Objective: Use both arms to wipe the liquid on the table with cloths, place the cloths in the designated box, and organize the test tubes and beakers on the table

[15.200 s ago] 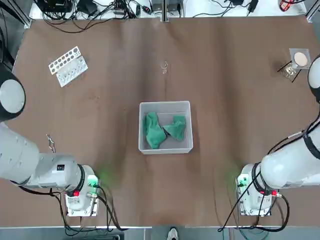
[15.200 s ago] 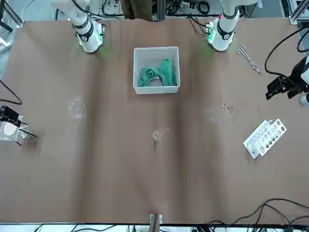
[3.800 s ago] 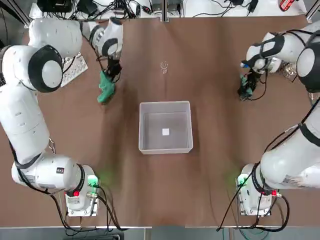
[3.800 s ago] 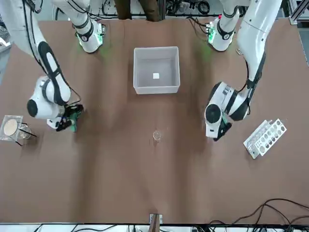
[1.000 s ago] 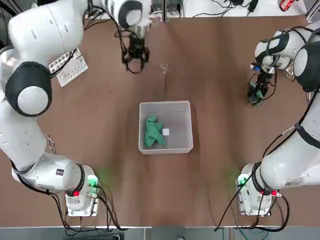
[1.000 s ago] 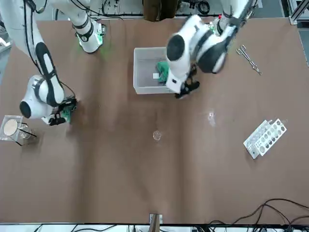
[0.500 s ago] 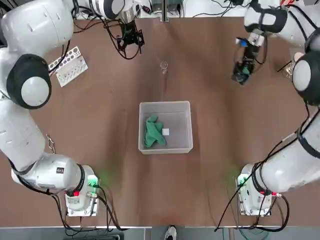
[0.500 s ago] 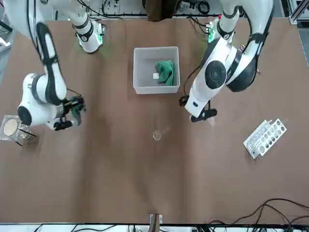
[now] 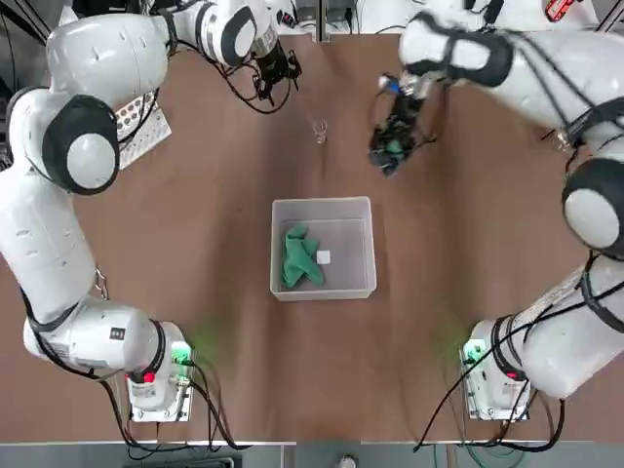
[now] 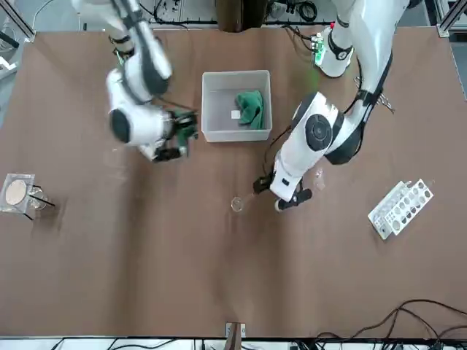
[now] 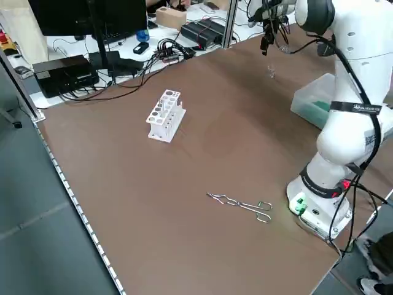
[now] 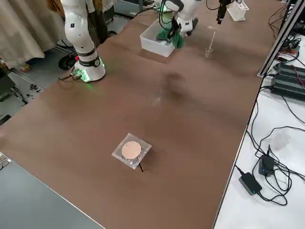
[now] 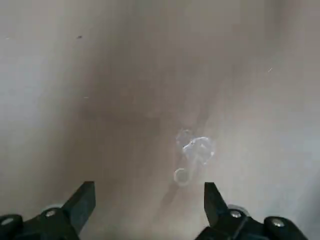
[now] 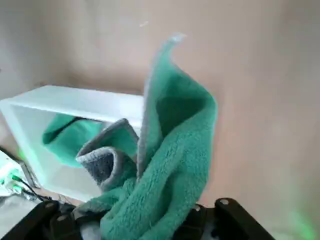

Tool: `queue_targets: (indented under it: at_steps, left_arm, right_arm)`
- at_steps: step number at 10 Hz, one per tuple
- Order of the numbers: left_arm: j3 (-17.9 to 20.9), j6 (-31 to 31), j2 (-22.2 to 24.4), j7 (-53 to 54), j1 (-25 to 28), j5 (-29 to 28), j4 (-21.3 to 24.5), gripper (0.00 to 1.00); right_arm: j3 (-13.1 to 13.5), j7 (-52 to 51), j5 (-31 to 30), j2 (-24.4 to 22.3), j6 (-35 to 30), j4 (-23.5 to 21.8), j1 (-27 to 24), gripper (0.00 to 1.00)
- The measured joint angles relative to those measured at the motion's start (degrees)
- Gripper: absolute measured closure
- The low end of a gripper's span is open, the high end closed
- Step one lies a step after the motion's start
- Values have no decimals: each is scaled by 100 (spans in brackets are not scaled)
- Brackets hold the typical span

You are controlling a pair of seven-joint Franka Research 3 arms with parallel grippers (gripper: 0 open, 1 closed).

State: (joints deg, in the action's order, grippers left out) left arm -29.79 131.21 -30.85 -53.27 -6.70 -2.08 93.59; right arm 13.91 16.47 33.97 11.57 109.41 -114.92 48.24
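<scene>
The right gripper (image 9: pixel 390 154), clamped on a rumpled green fabric cloth (image 14: pixel 175 165), has swung in nearer the white-grey plastic box (image 9: pixel 346 224), so the second drop looks close. Inside the box a matching rag (image 9: pixel 300 257) lies crumpled (no folding here). Beyond the box, the left gripper (image 9: pixel 281 82) is open, empty.

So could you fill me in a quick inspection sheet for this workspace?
Table surface: brown, some darker patches
Box: one green cloth inside
Second cloth: in the right gripper's fingers, off the table
Beaker: on the table
Left gripper: fingers open, above the table, holding nothing
Clutter: white rack, metal clamp
Cables: tangled beyond the table edge
Surroundings: monitor
</scene>
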Motion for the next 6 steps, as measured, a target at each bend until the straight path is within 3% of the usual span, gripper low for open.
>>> queue_targets:
  at_steps: [2, 3, 4, 6]
  left_arm:
    - [0, 408, -147, -167, -51, 0, -10, 8]
    - [1, 530, -231, -278, -85, 0, -17, 14]
    - [1, 597, -325, -328, -104, 0, -19, 26]
    - [-2, 625, -506, -338, -112, 13, -27, 36]
  right_arm:
    - [-20, 1498, 54, 37, 1103, -101, 1417, 96]
    - [-16, 1864, 54, 46, 1382, -185, 1814, 96]
    - [-4, 2003, 54, 57, 1518, -336, 1984, 95]
    - [36, 2039, 55, 70, 1590, -649, 2033, 89]
